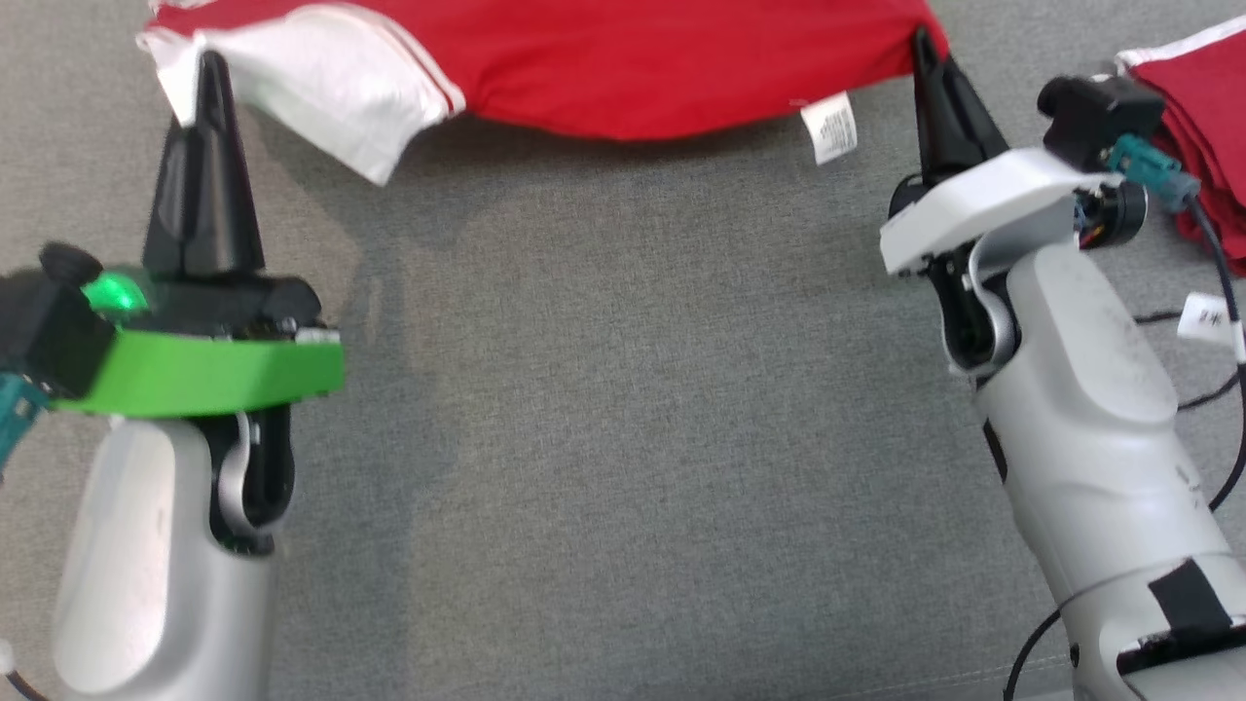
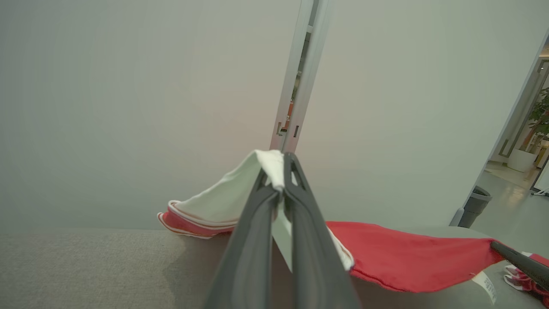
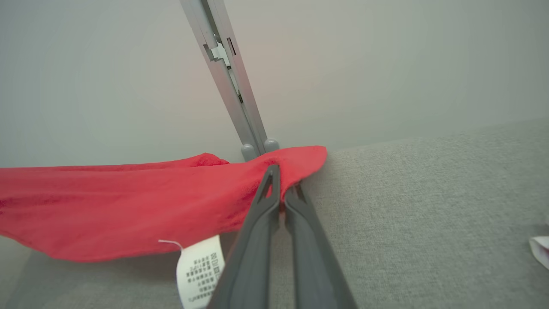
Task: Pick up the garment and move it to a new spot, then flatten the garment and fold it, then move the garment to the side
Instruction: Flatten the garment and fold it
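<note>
Task item: red fabric garment with white sleeve (image 1: 623, 68), near edge stretched between both grippers at far side of grey woven surface (image 1: 623, 438), sagging mid-span. Left gripper (image 1: 208, 73) clamped on white sleeve edge. Right gripper (image 1: 921, 49) clamped on red hem corner. White care label (image 1: 829, 127) dangling from lower edge. Broad bare grey stretch between arms. Red folded pile (image 1: 1207, 117) close beside right arm.

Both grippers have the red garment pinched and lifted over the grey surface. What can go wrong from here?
1. The left gripper grips only the white sleeve near its fingertips; the cloth may slip out under tension.
2. The right gripper pinches a small corner of the red garment; its middle sags, so it may land creased.
3. A second red garment lies beside the right arm and may get dragged.
</note>
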`<state>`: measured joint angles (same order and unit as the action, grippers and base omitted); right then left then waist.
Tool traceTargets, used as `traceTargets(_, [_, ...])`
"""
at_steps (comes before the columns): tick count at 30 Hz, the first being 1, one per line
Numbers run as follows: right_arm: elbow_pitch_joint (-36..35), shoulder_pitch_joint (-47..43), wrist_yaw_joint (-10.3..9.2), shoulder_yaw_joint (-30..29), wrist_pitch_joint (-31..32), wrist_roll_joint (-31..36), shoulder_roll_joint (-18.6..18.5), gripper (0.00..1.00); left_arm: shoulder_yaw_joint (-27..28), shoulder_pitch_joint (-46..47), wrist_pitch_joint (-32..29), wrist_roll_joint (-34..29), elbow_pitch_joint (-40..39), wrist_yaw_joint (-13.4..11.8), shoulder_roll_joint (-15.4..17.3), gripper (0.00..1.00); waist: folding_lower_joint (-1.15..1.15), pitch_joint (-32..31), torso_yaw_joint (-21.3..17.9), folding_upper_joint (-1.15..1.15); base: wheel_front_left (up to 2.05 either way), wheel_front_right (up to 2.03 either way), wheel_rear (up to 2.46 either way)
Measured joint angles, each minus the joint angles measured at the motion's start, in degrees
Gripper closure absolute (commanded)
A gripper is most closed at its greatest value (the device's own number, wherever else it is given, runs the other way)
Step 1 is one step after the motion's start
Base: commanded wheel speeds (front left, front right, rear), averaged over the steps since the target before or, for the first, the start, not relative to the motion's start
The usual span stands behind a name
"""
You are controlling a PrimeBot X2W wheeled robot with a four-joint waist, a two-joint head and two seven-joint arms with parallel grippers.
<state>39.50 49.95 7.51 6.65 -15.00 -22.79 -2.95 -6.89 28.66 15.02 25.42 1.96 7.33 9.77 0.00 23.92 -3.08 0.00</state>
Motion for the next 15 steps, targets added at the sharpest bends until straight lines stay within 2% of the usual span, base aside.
traceTargets(6, [-5.42,-10.92,0.0,1.42,0.71,-4.03,-1.16,1.0,1.52,-13.11,0.01,2.67,-2.34,0.0,-0.89,1.0,0.0,-6.26,0.29,0.0,0.0,0.0,0.0])
traceTargets(11, [-12.78,-21.24,-0.01,-0.69,3.2,-5.65,-2.42,1.0,1.45,-23.78,0.01,2.8,-5.43,0.0,-1.97,1.0,0.0,-11.54,0.74,0.0,0.0,0.0,0.0])
traceTargets(15, [-20.14,-29.42,0.0,-3.38,6.46,-5.58,-1.67,1.0,0.52,-30.3,0.0,2.78,-7.88,-0.11,-2.36,1.0,0.0,-15.23,1.26,0.0,0.0,0.0,0.0])
